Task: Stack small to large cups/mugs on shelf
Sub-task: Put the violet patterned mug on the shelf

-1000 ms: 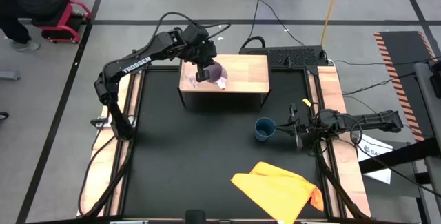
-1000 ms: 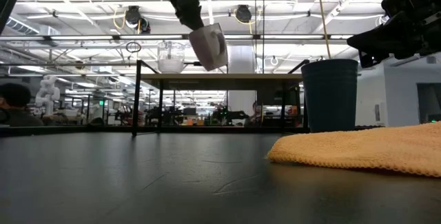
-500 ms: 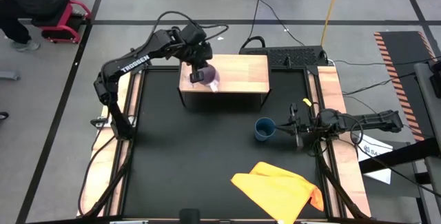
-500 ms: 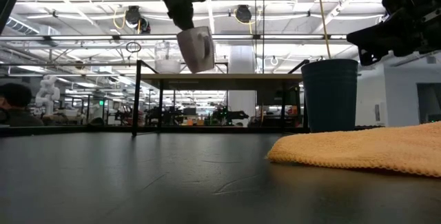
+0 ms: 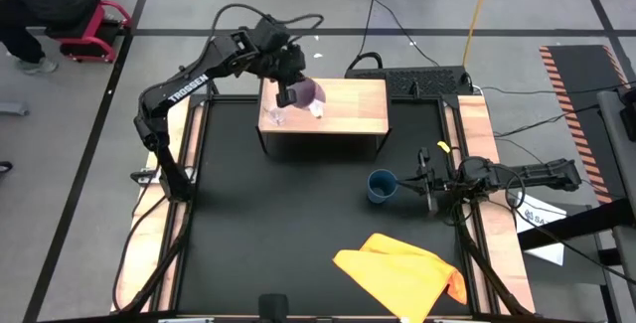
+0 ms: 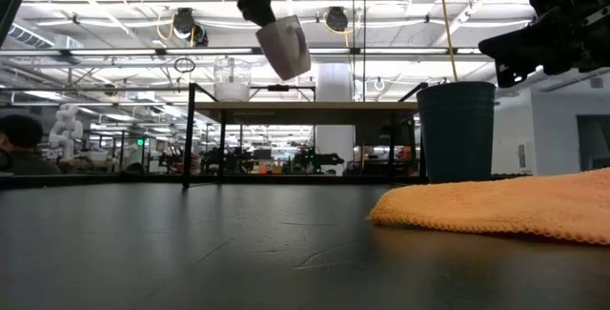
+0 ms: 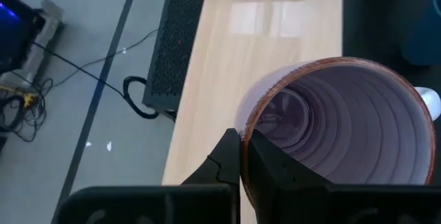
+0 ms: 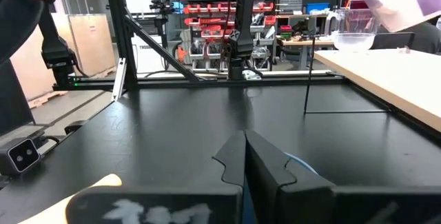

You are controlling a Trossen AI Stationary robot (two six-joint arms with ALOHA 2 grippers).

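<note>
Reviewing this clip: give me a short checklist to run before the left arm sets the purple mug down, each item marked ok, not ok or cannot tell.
1. Left claw shut on the mug rim: ok.
2. Mug clear of the shelf top: ok, the low view shows it hanging tilted above the top.
3. Glass upright on the shelf: ok.
4. Mug lined up with the glass: not ok, the high view shows the glass beside it, toward the shelf's left end.
5. Blue cup out of the way: ok, it stands on the table by the shut right claw.
6. Mug fits over the glass: cannot tell.
</note>
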